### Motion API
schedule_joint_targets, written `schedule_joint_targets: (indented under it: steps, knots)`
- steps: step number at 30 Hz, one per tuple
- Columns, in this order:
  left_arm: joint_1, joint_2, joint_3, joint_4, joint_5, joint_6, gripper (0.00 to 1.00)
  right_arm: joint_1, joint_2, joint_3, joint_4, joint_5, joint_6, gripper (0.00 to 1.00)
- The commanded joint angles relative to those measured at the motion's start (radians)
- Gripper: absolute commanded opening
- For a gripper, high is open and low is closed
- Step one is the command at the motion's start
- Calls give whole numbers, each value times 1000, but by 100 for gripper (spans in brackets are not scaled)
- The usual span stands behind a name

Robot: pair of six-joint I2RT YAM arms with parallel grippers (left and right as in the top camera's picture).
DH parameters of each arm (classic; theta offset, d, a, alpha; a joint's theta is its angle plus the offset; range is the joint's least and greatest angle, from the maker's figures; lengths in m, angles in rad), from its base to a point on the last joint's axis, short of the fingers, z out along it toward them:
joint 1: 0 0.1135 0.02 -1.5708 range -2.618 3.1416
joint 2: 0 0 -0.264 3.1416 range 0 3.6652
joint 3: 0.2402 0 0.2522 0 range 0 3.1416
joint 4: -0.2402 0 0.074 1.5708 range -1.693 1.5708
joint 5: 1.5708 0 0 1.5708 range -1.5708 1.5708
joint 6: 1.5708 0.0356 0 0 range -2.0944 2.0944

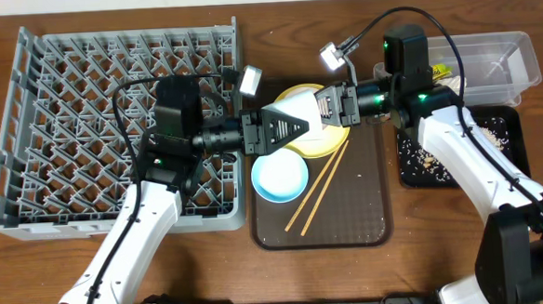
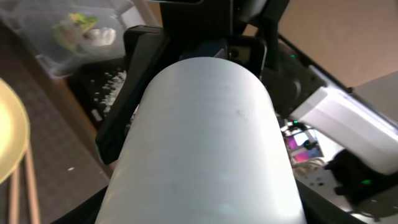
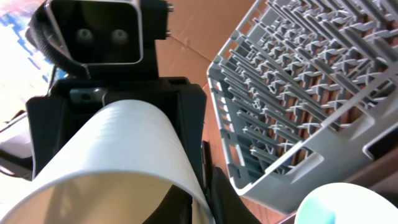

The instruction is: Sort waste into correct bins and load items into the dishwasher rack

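Note:
Both arms meet above the yellow plate (image 1: 322,145) on one white bowl (image 1: 302,108), held on its side. My left gripper (image 1: 289,128) clasps the bowl's body (image 2: 205,143), with a finger on each side. My right gripper (image 1: 328,107) pinches the bowl's rim (image 3: 118,143), one finger inside and one outside (image 3: 211,199). The light blue bowl (image 1: 279,178) and the wooden chopsticks (image 1: 320,191) lie below the plate. The grey dishwasher rack (image 1: 74,106) stands at the left. The white-pink bowl is in both grippers.
The plate, bowl and chopsticks rest on a dark brown serving tray (image 1: 349,213). A clear tub (image 1: 499,61) at the far right holds the yellow-green wrapper (image 1: 439,71) and a crumpled white piece (image 2: 99,36). A black tray (image 1: 504,149) below it holds whitish food scraps (image 1: 421,158).

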Motion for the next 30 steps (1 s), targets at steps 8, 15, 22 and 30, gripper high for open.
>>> schedule_joint_targets:
  steps: [8, 15, 22, 30]
  knots:
    - [92, -4, 11, -63, -155, 154, 12, -10, -2, 10, -270, 390, -137, 3]
    - [208, -62, 25, -355, -392, 360, 6, -11, -14, 11, -428, 515, -266, 1]
    - [336, -164, 57, -681, -830, 442, 6, -11, -106, 31, -669, 819, -362, 1]
    - [433, -145, 56, -841, -1082, 449, 6, -11, -283, 39, -765, 1024, -380, 2]
